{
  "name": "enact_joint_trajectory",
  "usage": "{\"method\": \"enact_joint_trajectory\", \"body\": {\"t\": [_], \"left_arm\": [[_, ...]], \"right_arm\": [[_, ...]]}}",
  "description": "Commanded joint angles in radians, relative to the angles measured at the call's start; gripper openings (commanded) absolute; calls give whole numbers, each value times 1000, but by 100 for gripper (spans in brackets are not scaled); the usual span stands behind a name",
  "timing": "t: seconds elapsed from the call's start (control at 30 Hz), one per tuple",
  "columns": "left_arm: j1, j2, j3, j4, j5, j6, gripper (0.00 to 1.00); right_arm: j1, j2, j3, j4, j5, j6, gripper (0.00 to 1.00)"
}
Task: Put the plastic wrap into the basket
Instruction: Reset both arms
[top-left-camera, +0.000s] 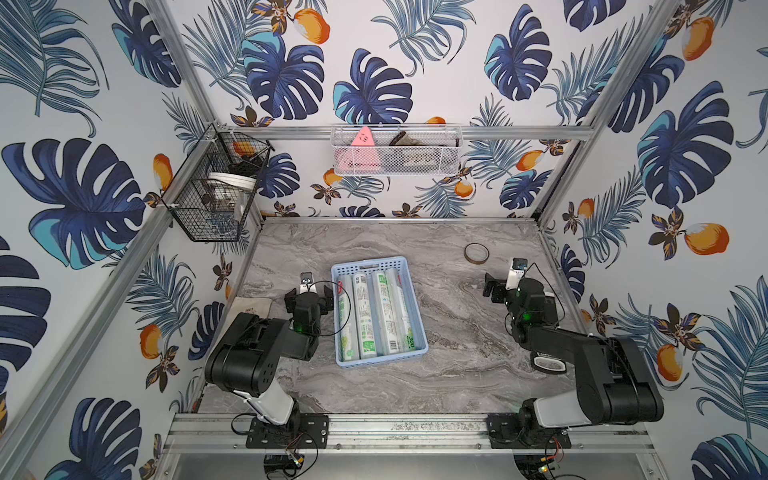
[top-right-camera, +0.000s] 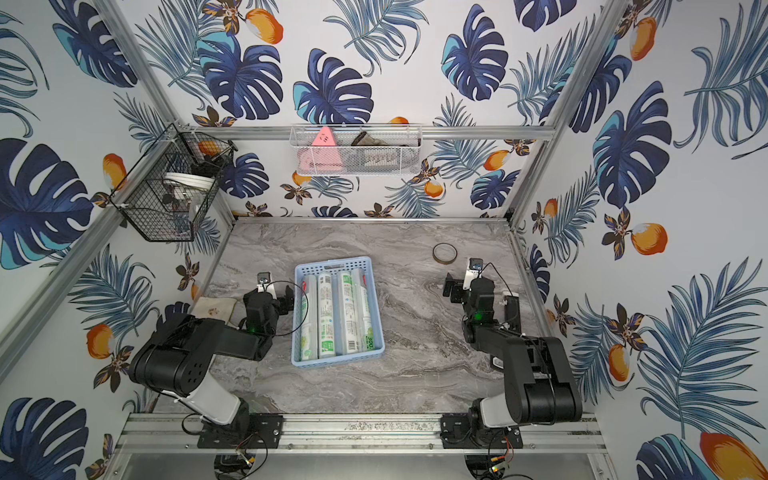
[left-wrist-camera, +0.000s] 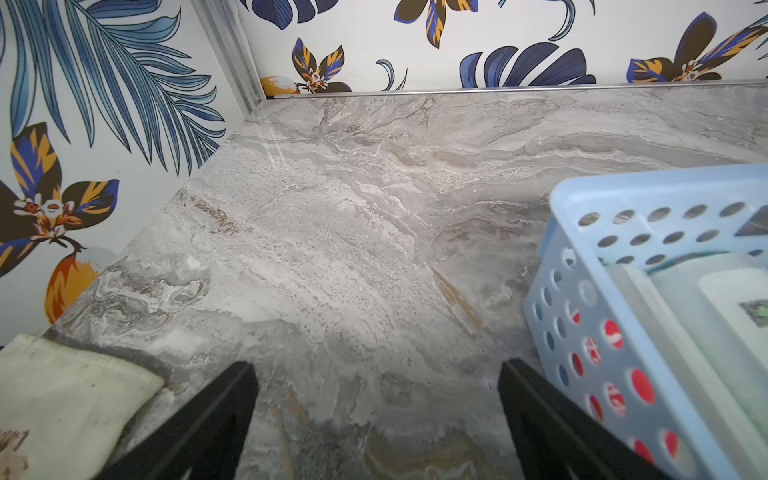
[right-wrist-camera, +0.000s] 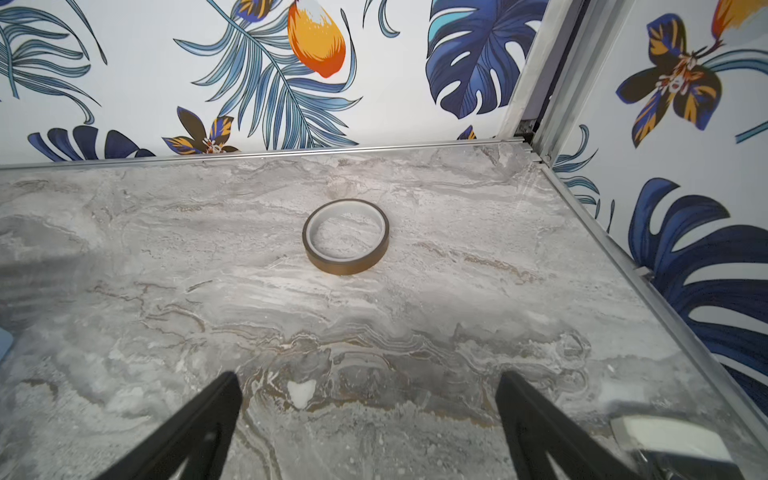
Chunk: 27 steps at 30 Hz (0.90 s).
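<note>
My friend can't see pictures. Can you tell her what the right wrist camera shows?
A small brown tape ring lies flat on the grey marble table. The right gripper is open and empty, short of the ring, and leafy wallpaper stands behind.

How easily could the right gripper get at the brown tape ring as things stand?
Probably yes: the right gripper is open, facing the tape ring, with only bare table between.

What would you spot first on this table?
The light-blue basket in the middle of the table, with four green-printed rolls lying side by side in it. Next, the loud leaf wallpaper all around, and a small brown tape ring near the far right corner.
</note>
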Motion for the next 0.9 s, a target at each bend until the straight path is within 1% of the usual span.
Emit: {"method": "enact_joint_trajectory", "body": {"t": [0.0,0.07,0.13,0.17,0.2,0.23,0.27,0.3,0.33,0.37,0.4,0.43,0.47,0.5,0.53,0.57,0.6,0.63,0.67,0.7,0.73,0.8,0.87], "left_arm": [[-2,-5,7,5,3,-5,99],[-2,1,5,21,-1,-2,99],[-1,0,4,15,0,-3,99],[-2,1,4,20,-1,-2,99],[-1,-2,5,10,1,-3,99],[-2,-2,6,11,1,-3,99],[-1,1,5,17,0,-2,99],[-1,-1,4,15,1,-3,99],[-1,-3,6,9,2,-3,99],[-1,1,5,15,0,-3,99],[-2,0,4,16,-1,-3,99],[-1,-3,6,8,1,-2,99],[-1,-1,5,14,2,-3,99],[-1,0,4,14,-1,-3,99],[-2,-2,6,10,2,-3,99],[-1,-1,6,10,1,-3,99],[-1,0,6,14,0,-3,99],[-1,0,6,13,1,-3,99],[-2,-1,7,7,2,-4,99],[0,1,9,8,2,-3,99],[-1,3,10,11,2,-3,99],[-1,1,9,6,4,-4,99],[0,-1,6,13,4,-3,99]], "right_arm": [[5,-15,-25,37,27,11,100],[5,-16,-31,50,14,4,100],[5,-45,-33,-59,0,31,100],[6,-36,-61,-26,-4,37,100],[8,-7,-97,63,-10,28,100],[24,33,-110,146,-22,-11,100],[33,69,-91,171,-8,-30,100],[35,97,-38,85,14,-17,100],[34,126,-11,32,7,-18,100],[35,155,-14,62,11,-20,100],[32,192,-39,160,20,-11,100],[19,202,-71,210,23,12,100],[14,212,-95,252,-1,6,100],[18,239,-106,333,-10,-20,100],[19,238,-102,325,-5,-16,100],[18,215,-81,233,7,0,100],[17,223,-67,213,6,7,100],[16,242,-66,249,15,7,100],[16,238,-61,235,38,19,100],[15,225,-48,182,60,39,100],[12,229,-42,173,60,45,100],[8,240,-49,215,56,37,100],[8,231,-46,186,60,43,100]]}}
